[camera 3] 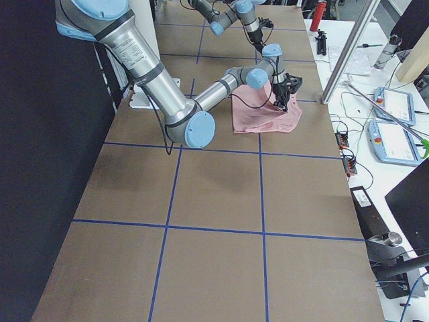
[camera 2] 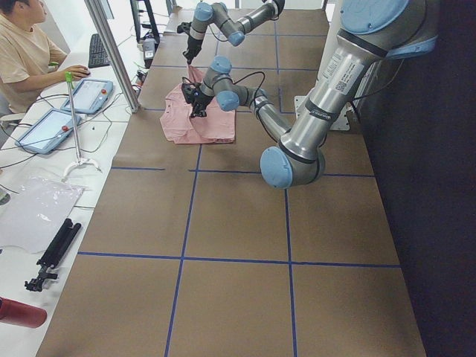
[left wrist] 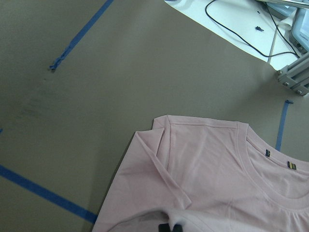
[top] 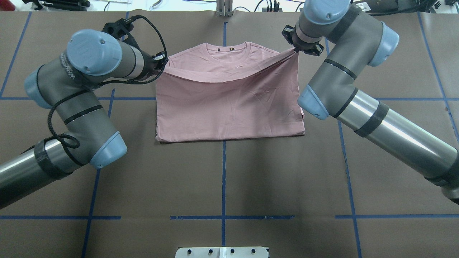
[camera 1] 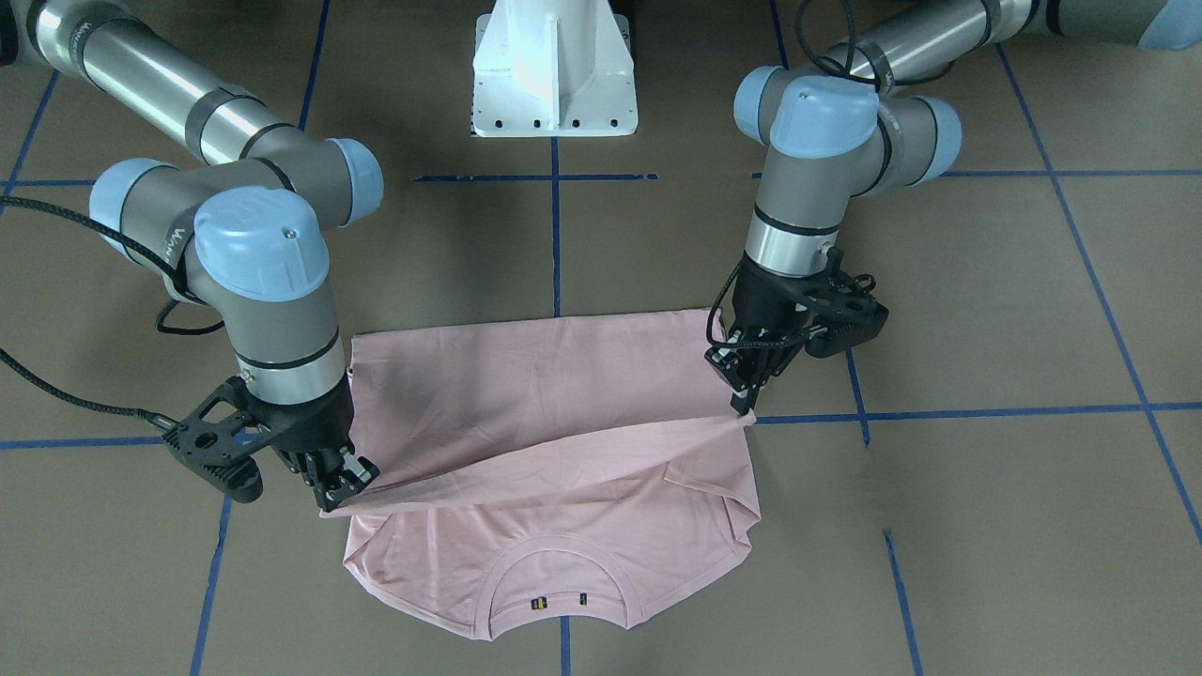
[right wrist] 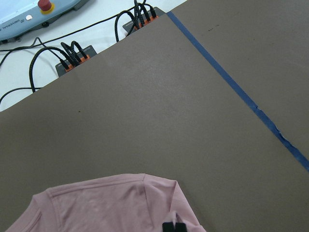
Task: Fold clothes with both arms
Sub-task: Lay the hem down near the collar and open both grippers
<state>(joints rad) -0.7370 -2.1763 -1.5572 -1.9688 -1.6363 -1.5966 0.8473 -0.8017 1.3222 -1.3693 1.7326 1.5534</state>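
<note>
The pale pink T-shirt point(top: 229, 107) lies on the brown table, its collar point(camera 1: 563, 582) at the far end from the robot. The half nearer the robot is doubled over, and that layer's free edge hangs raised between the two grippers. My left gripper point(top: 160, 66) is shut on one corner of this edge, also seen at the left gripper point(camera 1: 745, 399). My right gripper point(top: 296, 48) pinches the other corner, seen at the right gripper point(camera 1: 340, 488). The raised edge sags in the middle, just short of the collar. No print shows on the fabric.
The white pedestal base point(camera 1: 554, 75) stands at the robot's side of the table. Blue tape lines point(top: 223, 179) cross the brown surface. Beyond the table's far edge are cables point(right wrist: 72, 53), control pendants point(camera 2: 93, 93) and a seated person point(camera 2: 26, 52).
</note>
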